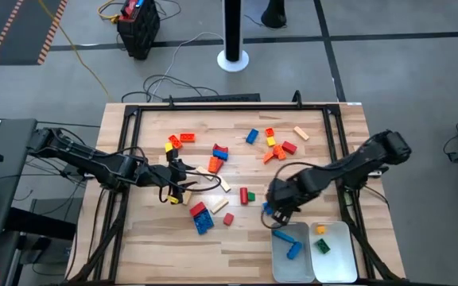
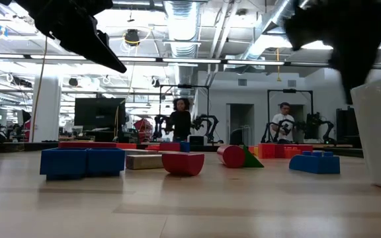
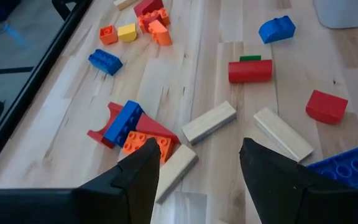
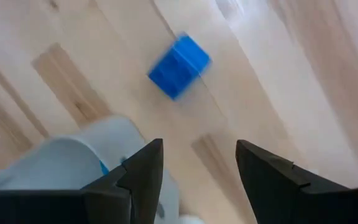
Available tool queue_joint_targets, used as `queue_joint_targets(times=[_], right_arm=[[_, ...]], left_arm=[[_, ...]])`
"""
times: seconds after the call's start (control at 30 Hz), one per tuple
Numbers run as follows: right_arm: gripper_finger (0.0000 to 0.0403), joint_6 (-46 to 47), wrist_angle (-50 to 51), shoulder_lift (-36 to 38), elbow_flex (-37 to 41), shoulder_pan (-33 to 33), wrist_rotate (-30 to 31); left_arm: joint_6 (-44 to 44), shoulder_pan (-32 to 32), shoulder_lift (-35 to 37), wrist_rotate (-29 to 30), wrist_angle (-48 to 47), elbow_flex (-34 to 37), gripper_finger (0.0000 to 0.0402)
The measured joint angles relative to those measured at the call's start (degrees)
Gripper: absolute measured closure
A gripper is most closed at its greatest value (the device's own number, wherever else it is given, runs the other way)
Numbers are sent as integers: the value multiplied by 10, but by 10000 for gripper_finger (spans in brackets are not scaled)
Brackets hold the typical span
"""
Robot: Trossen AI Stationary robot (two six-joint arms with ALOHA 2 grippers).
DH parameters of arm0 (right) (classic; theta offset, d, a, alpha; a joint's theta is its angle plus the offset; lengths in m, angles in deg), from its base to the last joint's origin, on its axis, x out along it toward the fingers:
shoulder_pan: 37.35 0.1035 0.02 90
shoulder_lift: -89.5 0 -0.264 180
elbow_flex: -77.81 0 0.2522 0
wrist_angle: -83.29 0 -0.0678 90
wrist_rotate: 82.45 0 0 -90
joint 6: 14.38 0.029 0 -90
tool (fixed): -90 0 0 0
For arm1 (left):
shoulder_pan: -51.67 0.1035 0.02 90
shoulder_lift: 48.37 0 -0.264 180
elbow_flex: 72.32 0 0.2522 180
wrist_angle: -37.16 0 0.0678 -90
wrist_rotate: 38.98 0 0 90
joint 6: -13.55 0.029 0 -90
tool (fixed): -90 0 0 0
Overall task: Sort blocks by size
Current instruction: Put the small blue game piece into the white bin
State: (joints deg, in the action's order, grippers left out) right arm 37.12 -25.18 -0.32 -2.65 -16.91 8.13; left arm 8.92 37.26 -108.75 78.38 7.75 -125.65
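The blocks lie scattered on the wooden table (image 1: 237,230): a red, blue and orange cluster (image 3: 132,127), tan blocks (image 3: 209,122), a red cylinder with a green piece (image 3: 250,70), and more at the far side (image 1: 277,144). My left gripper (image 1: 183,184) is open and empty over the table's left middle, just short of the tan blocks (image 1: 217,183). My right gripper (image 1: 277,210) is open and empty above a small blue block (image 4: 179,65), which rests on the table beside the left tray's far corner (image 4: 73,162).
Two white trays stand at the near right: the left one (image 1: 280,262) holds blue blocks, the right one (image 1: 342,266) an orange and a green one. A black frame (image 1: 213,107) borders the table. People stand in the room beyond (image 2: 179,122).
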Motion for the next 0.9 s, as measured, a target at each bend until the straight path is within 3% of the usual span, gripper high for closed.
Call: queue_joint_targets(times=[0.23, 0.5, 0.67, 0.9], right_arm=[[170, -163, -21, -86, -65, -38, 9], [131, -320, -15, -175, -128, -57, -21], [105, -295, 16, -221, -174, -72, -51], [74, -260, 133, -274, -231, -77, -67]], left_arm=[[-6, 0, 0, 0, -1, 0, 189], [-8, 0, 0, 0, -4, 0, 189], [-8, 0, 0, 0, -5, 0, 189], [-6, 0, 0, 0, -5, 0, 189]])
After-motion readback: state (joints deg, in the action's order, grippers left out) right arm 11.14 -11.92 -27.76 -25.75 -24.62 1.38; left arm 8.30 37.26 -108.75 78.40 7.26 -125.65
